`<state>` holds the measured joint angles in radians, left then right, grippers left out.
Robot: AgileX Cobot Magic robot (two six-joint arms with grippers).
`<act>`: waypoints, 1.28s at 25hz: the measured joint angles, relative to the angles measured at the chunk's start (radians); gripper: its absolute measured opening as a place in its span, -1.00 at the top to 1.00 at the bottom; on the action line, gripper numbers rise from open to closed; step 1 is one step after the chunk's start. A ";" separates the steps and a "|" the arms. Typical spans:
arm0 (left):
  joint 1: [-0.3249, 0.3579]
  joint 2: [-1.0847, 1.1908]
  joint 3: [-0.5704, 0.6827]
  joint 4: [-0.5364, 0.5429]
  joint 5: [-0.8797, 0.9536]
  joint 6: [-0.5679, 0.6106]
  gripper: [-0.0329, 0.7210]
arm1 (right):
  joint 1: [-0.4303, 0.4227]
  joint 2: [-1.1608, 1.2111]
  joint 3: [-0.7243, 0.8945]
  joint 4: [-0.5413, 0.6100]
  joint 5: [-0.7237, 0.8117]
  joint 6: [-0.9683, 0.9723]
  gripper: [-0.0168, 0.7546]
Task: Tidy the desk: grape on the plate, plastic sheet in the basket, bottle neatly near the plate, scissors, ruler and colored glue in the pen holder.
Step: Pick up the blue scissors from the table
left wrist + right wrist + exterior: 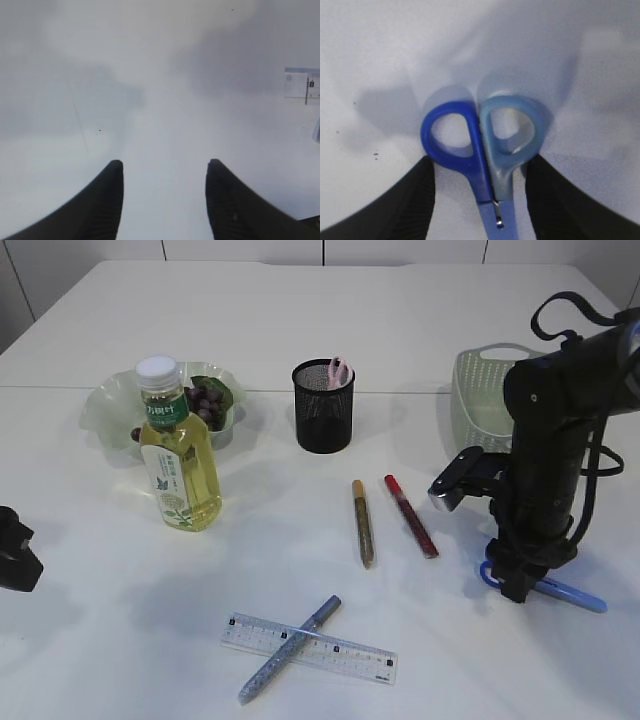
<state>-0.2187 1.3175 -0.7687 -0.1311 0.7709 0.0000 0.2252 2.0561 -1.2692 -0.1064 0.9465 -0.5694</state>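
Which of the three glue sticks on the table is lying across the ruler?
The blue-grey glitter glue stick at the front. It lies diagonally over the clear plastic ruler, while the gold glue stick and the red glue stick lie apart on bare table.

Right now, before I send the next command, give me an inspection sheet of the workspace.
Surface: white table, bare between items.
Job's things: grapes on the plate; bottle upright in front of the plate; pen holder has something pink inside; gold glue and red glue lie side by side; blue glue lies across the ruler; scissors flat on the table; basket at right, contents not visible.
Clutter: nothing seen.
Grippers: left gripper open over bare table; right gripper down with jaws either side of the scissors handles, not visibly clamped.
Cables: black loop on right arm.
Surroundings: pale wall panels behind.
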 joint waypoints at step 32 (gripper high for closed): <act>0.000 0.000 0.000 -0.017 -0.001 0.000 -0.07 | 0.000 -0.076 0.003 0.266 0.009 0.047 0.46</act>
<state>-0.2187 1.3175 -0.7687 -0.1480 0.7702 0.0000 0.2256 1.9798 -1.2658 0.1600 0.9556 -0.5226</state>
